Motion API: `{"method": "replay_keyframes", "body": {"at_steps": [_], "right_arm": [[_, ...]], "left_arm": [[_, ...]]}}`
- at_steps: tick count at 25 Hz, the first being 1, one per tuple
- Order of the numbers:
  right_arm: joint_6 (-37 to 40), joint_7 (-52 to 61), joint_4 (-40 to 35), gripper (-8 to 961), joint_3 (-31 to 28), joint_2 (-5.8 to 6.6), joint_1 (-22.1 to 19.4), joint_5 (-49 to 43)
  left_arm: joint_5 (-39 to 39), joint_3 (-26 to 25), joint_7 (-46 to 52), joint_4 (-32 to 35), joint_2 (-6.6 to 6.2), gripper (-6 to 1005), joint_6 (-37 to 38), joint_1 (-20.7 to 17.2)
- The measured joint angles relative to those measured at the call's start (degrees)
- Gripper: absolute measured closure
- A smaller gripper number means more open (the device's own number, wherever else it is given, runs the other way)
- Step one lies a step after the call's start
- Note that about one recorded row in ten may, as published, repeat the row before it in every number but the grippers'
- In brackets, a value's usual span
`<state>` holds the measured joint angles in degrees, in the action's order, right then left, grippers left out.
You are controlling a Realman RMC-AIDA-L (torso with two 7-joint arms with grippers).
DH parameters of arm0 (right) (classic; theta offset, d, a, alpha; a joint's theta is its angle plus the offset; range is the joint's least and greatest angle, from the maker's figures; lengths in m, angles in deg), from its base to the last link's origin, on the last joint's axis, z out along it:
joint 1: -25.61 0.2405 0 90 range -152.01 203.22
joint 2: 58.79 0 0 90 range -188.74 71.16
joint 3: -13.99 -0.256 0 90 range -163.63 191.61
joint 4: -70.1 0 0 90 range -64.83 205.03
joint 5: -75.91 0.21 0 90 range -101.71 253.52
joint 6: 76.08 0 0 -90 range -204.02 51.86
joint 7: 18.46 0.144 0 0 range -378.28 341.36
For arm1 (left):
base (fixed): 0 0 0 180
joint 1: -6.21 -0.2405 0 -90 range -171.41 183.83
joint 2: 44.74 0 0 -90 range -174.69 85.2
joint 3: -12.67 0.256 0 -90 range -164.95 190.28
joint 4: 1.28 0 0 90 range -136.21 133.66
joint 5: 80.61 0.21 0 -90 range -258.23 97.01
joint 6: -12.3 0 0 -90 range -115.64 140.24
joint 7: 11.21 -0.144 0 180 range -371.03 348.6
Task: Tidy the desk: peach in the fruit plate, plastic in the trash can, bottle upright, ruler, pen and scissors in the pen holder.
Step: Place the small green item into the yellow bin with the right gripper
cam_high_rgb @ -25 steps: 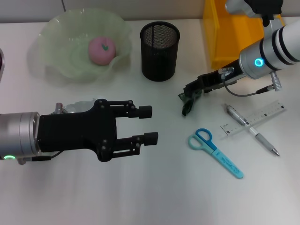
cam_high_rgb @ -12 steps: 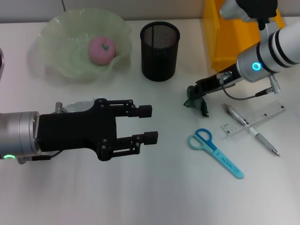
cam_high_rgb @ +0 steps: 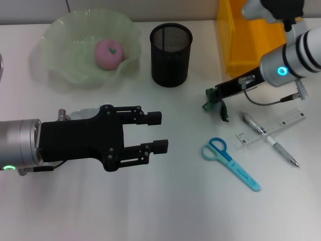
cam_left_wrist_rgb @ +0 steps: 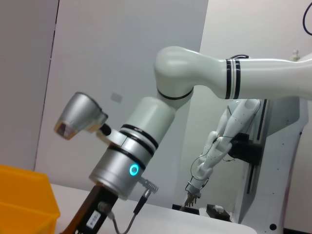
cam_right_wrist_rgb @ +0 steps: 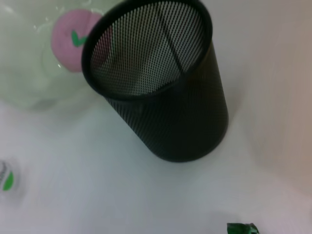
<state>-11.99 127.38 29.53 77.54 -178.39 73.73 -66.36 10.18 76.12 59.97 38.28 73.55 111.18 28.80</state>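
Note:
The pink peach lies in the pale green fruit plate. Right of it stands the black mesh pen holder, also seen in the right wrist view. My right gripper is shut on a green scrap of plastic, which hangs just above the table left of the yellow trash can. The clear ruler and the pen lie crossed at the right. Blue scissors lie below them. My left gripper hovers open and empty. The bottle lies mostly hidden under the left arm.
The right wrist view shows the peach behind the holder and a corner of the plastic. In the left wrist view the right arm reaches down beside the yellow bin. Bare white table fills the front.
My right gripper has closed on the green plastic. The left arm has stayed still.

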Motion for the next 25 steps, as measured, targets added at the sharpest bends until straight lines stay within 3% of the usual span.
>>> {"method": "replay_keyframes", "body": {"at_steps": [9,15,18,25], "right_arm": [[6.8,-7.5,-16.3,934,1.2,0.18,-13.1,16.5],[8.3,-18.0,-20.4,935,-0.4,0.30,-22.4,32.6],[9.0,-24.3,-21.3,936,-4.6,0.34,-27.1,41.2],[9.2,-29.6,-21.5,939,-15.3,0.37,-29.6,45.3]], "left_arm": [[0.0,-0.1,0.0,0.0,0.00,434,-0.6,0.1],[0.0,-0.1,0.0,0.0,0.00,434,-1.2,0.1],[0.0,-0.1,0.0,0.0,0.00,435,-1.3,0.1],[0.0,-0.1,0.0,0.0,0.00,435,-1.8,0.3]]}}
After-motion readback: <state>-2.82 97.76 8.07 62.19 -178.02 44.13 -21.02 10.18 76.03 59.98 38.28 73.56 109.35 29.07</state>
